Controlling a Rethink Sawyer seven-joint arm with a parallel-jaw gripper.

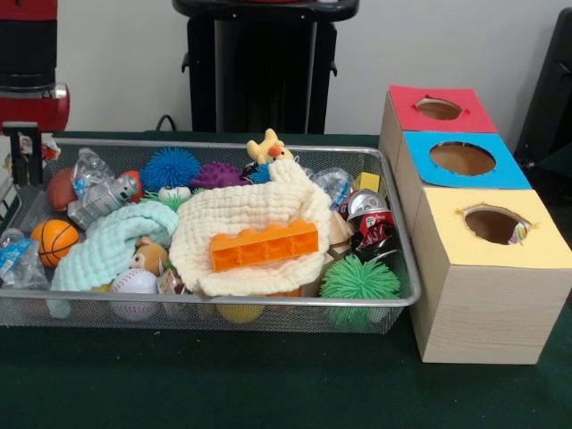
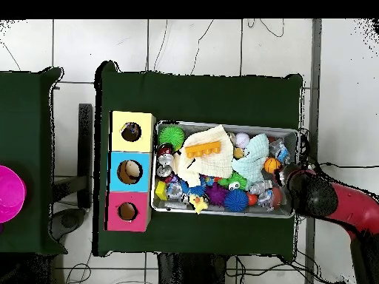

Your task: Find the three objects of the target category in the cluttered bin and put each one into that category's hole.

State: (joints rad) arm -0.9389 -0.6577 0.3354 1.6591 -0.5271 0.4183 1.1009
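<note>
The wire mesh bin (image 1: pixel 268 304) stands on the green table, full of clutter; it also shows in the overhead view (image 2: pixel 222 123). No printed pieces show clearly in the bin. A scrap of busy coloured print (image 1: pixel 518 234) shows inside the yellow-topped hole (image 1: pixel 493 223) of the nearest wooden box, also seen from overhead (image 2: pixel 131 132). My gripper (image 1: pixel 22 156) hangs at the bin's left end in the front view, by the far corner. In the overhead view the gripper (image 2: pixel 296 181) is at the bin's right end. Whether it holds anything is unclear.
A cream waffle cloth (image 1: pixel 250 214) with an orange brick (image 1: pixel 264 245) on it covers the bin's middle. A mint cloth (image 1: pixel 116 241), spiky balls, a basketball (image 1: pixel 54 239), a baseball (image 1: pixel 134 290) and a can (image 1: pixel 371 223) lie around. The blue-topped hole (image 1: pixel 462 158) and red-topped hole (image 1: pixel 439 109) sit behind the yellow one.
</note>
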